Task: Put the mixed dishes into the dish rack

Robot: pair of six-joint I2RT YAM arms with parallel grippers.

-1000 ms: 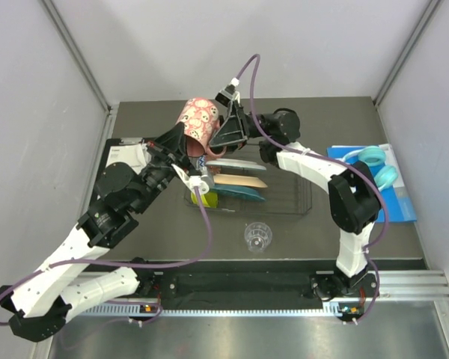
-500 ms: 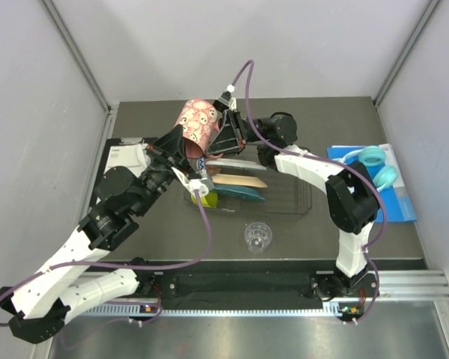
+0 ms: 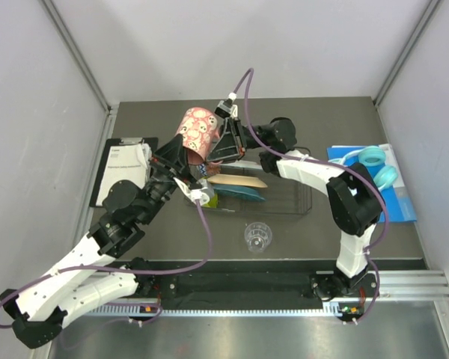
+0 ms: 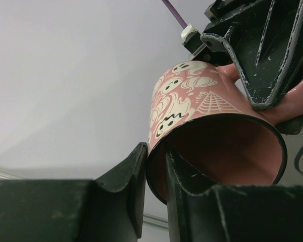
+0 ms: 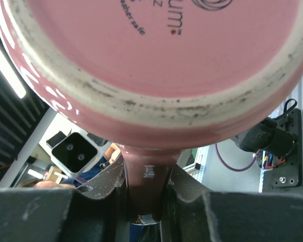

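Aloft near the dish rack (image 3: 288, 196), right fingers (image 5: 102, 187) clamp the pink mug (image 3: 195, 129) handle (image 5: 144, 174)

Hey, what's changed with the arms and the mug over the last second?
The right tool closed on the handle of the pink mug. The mug and the left tool shifted slightly toward the near edge. That tool straddles the rim as before; its grip is unclear. Dish rack, its plates, clear glass and turquoise headphones stayed put.
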